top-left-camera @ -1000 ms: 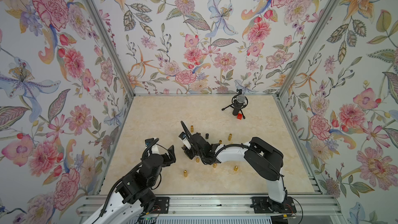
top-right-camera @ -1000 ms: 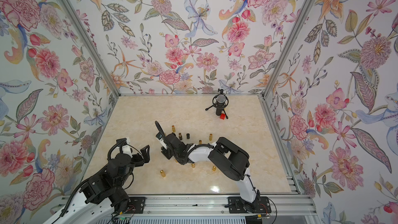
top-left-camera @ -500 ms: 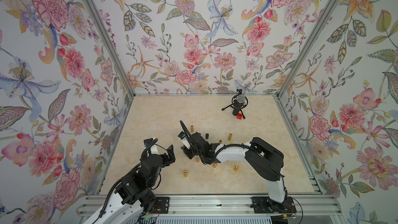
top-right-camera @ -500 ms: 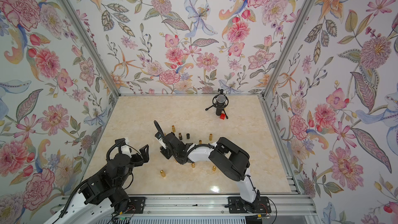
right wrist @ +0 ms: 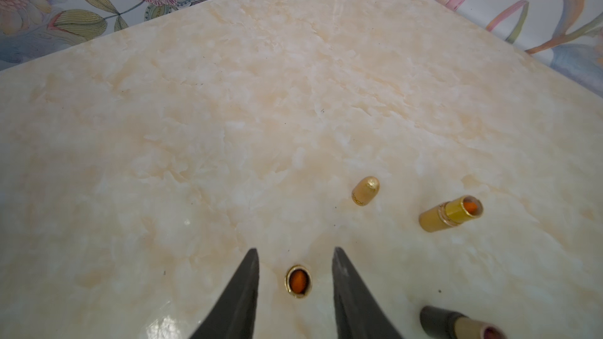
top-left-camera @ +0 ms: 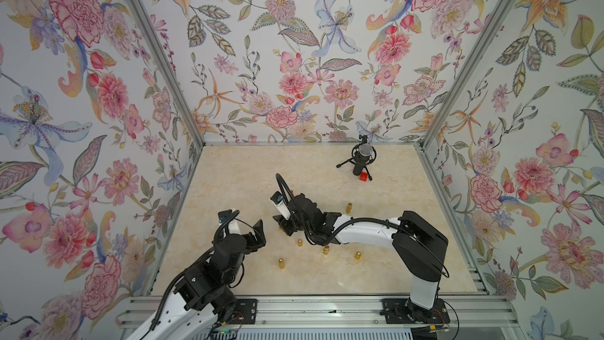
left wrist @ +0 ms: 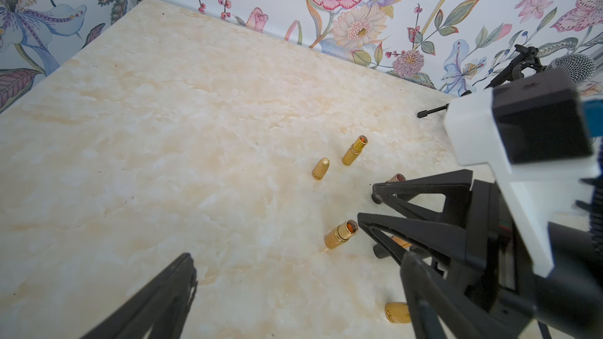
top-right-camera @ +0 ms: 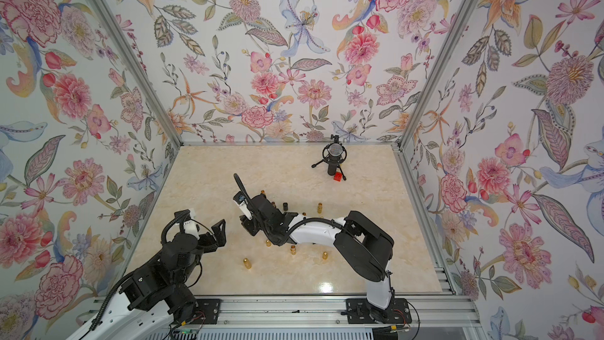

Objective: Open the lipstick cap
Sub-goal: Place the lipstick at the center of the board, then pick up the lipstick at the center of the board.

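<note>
An uncapped gold lipstick [right wrist: 298, 281] stands upright on the marble table, its orange stick showing. My right gripper [right wrist: 295, 251] hovers over it, open, with a clear gap between each finger and the tube. The left wrist view shows that lipstick [left wrist: 341, 234] just off the right gripper's [left wrist: 367, 205] tips. A gold cap [right wrist: 366, 190] and a second uncapped gold lipstick [right wrist: 450, 213] stand beyond. My left gripper [left wrist: 298, 257] is wide open and holds nothing. In a top view it [top-left-camera: 251, 233] sits left of the right gripper [top-left-camera: 282, 224].
A dark-based lipstick [right wrist: 456, 324] stands beside the right gripper. Several gold caps and tubes dot the front of the table, such as one cap [top-left-camera: 281, 263] and one tube [top-left-camera: 349, 207]. A microphone on a tripod [top-left-camera: 361, 158] and a red block [top-left-camera: 363, 177] stand at the back right.
</note>
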Robot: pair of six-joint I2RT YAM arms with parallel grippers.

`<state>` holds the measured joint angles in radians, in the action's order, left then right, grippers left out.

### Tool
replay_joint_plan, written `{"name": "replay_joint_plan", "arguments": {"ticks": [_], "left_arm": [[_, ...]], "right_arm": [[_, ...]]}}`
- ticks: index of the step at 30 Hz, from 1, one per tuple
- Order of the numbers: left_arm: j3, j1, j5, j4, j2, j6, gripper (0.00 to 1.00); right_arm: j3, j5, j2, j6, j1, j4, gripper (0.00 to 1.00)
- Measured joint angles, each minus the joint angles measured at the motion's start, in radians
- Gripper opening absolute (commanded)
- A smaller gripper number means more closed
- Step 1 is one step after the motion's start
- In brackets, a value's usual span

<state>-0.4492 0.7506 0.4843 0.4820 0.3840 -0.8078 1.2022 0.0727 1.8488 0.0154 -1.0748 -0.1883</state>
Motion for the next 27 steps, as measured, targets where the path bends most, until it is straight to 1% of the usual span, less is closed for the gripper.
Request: {"name": "replay_joint_plan", "arguments": {"ticks": [3, 7, 11, 18, 27], "left_arm": [[-0.028, 0.000, 0.003, 0.012, 0.000, 0.007, 0.99], [-0.068, 0.000, 0.014, 0.016, -0.004, 0.015, 0.99], [-0.091, 0.000, 0.022, 0.017, -0.003, 0.023, 0.99], [-0.114, 0.000, 0.022, 0.043, -0.001, 0.026, 0.99], [-0.116, 0.000, 0.021, 0.043, -0.001, 0.025, 0.99]], "right_arm": [[-0.018, 0.003, -0.084, 0.012, -0.018, 0.030, 0.43], [-0.091, -0.001, -0.216, 0.042, -0.061, 0.055, 0.44], [-0.164, -0.014, -0.281, 0.065, -0.120, 0.070, 0.45], [-0.242, -0.038, -0.253, 0.088, -0.217, 0.095, 0.46], [-0.261, -0.034, -0.166, 0.098, -0.227, 0.079, 0.45]]}}
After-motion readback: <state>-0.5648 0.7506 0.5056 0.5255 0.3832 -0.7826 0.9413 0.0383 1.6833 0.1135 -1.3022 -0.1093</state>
